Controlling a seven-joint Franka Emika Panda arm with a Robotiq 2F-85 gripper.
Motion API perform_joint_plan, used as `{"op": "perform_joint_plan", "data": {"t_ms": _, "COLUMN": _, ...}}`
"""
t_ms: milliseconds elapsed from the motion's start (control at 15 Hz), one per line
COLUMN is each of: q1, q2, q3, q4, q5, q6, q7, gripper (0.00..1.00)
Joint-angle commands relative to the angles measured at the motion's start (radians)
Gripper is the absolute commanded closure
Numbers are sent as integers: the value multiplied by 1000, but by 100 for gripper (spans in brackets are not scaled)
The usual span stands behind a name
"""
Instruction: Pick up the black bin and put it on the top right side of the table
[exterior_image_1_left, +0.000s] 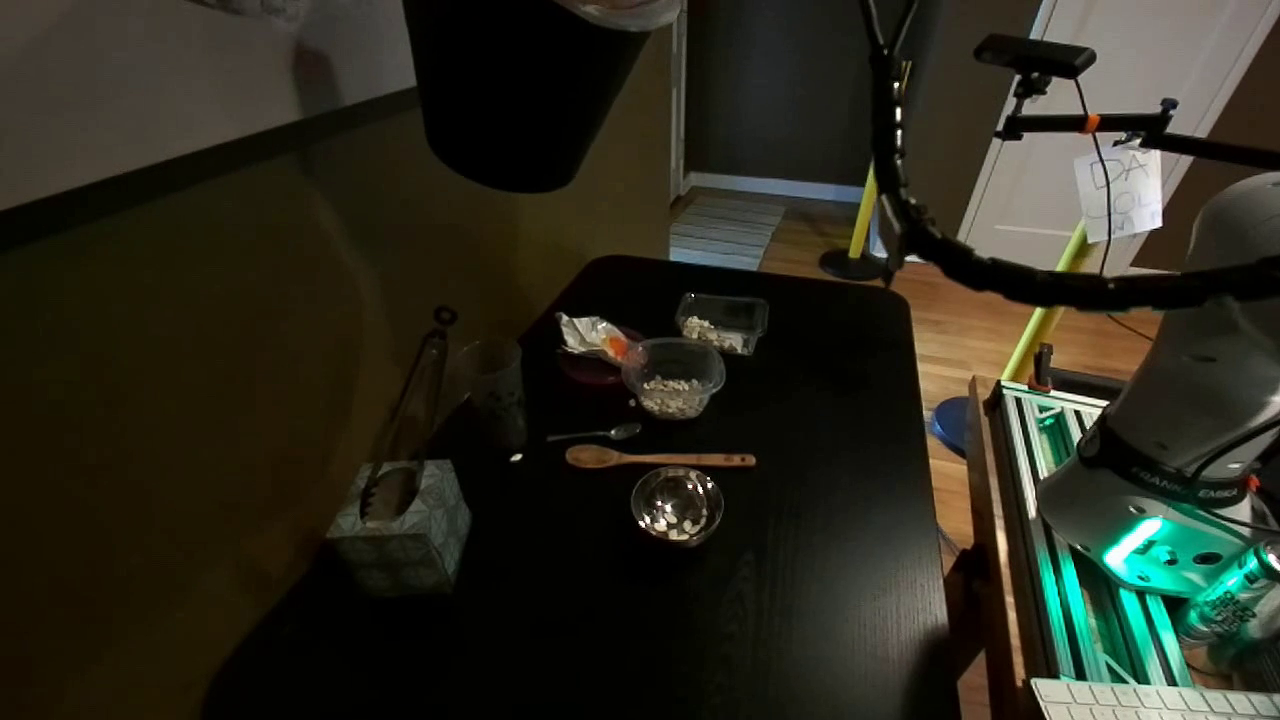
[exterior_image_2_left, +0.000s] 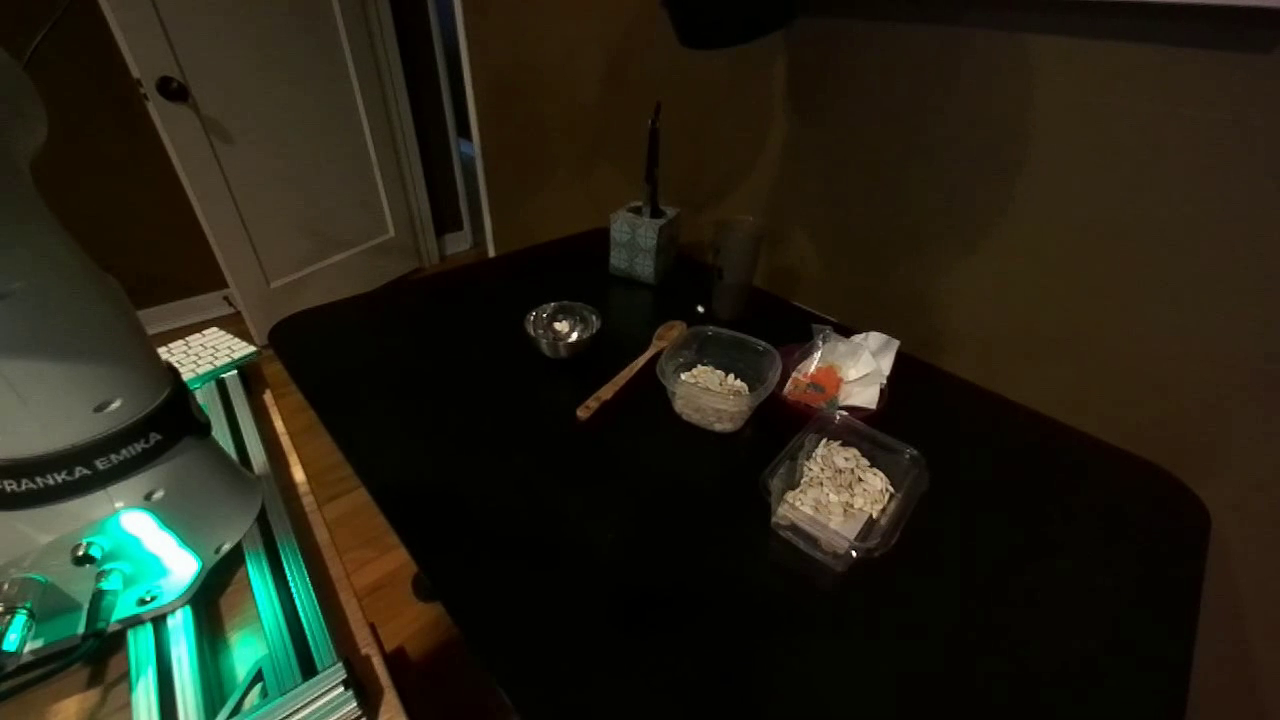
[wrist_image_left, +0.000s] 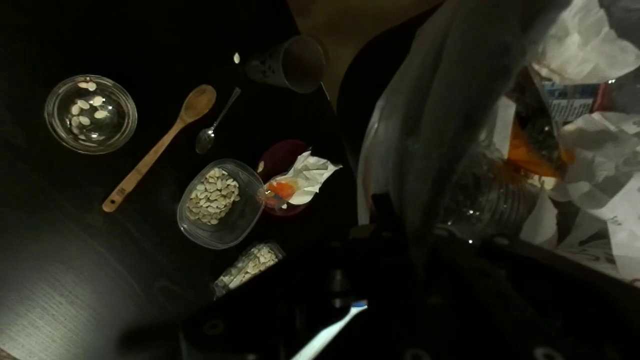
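Bin (exterior_image_1_left: 525, 100), black, aloft, well off table (exterior_image_1_left: 820, 540), cut off at top edge in both exterior views, right side in wrist view. Gripper (wrist_image_left: 407, 222) clamped on its rim, tips partly hidden. Wooden spoon (exterior_image_1_left: 660, 459) and clear bowl (exterior_image_1_left: 676, 488) mid-frame in an exterior view.

The bench (exterior_image_1_left: 830, 480) is smooth with a soft gloss over faint wood grain; the bin (exterior_image_1_left: 520, 100), matt; its liner (wrist_image_left: 445, 100), filmy plastic; tub (wrist_image_left: 243, 210) and tray (exterior_image_2_left: 902, 495), shiny clear plastic; the long spoon (wrist_image_left: 150, 156), smooth wood; the teaspoon (wrist_image_left: 205, 139), shiny metal; the white paper (wrist_image_left: 314, 172), crumpled; the bowl (exterior_image_2_left: 565, 348), glossy
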Motion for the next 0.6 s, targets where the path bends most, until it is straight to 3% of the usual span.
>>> {"op": "perform_joint_plan", "data": {"t_ms": 0, "q1": -37, "q2": 63, "q3": 15, "q4": 53, "q5": -71, "q6": -36, "q7": 98, "gripper": 99}}
{"op": "perform_joint_plan", "data": {"t_ms": 333, "q1": -110, "q2": 246, "q3": -57, "q4": 189, "q5": -199, "q6": -150, "q7": 228, "gripper": 99}}
{"op": "perform_joint_plan", "data": {"t_ms": 533, "q1": -101, "q2": 387, "q3": -158, "q4": 354, "q5": -154, "q6": -282, "q7": 228, "gripper": 99}}
